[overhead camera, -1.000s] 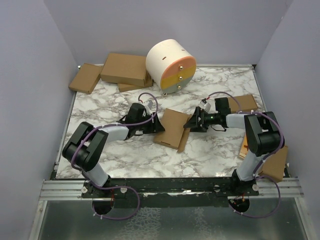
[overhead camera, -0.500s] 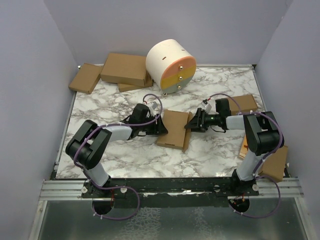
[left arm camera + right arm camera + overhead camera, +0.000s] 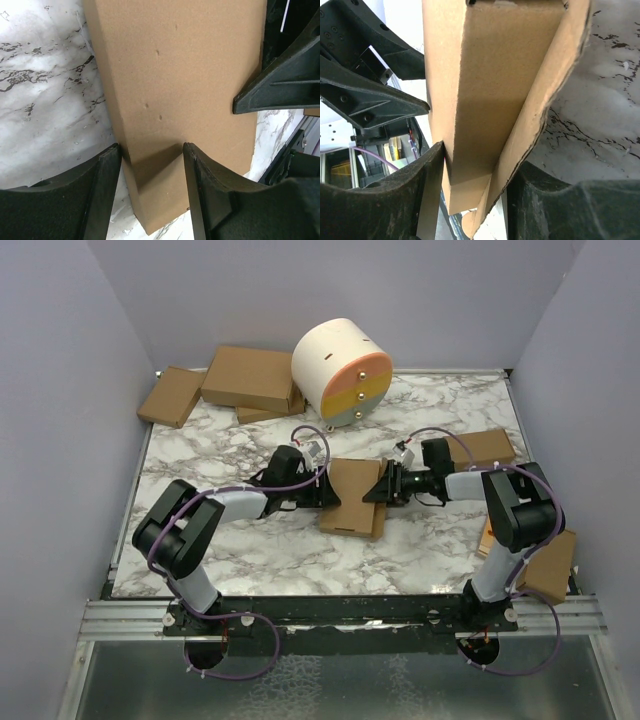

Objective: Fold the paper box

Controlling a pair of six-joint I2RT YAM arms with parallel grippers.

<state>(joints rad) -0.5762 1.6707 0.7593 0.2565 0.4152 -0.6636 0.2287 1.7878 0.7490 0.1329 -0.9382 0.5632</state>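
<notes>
The paper box (image 3: 352, 502) has turned a bit straighter, and the right gripper (image 3: 379, 489) has closed in on its right edge. The box is in the middle of the marble table (image 3: 250, 550), with the left gripper (image 3: 322, 492) pinching its left edge and the right one pinching the other side. A white round tub (image 3: 342, 372) and brown cartons (image 3: 248, 378) sit far back.

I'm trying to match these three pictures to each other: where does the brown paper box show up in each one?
Top external: paper box lies flat in the middle of the picture.
Left wrist: paper box fills the upper middle, reaching the top edge.
Right wrist: paper box runs through the centre, seen edge-on.
Shared landmark: the marble table, beside the box in every view.
</notes>
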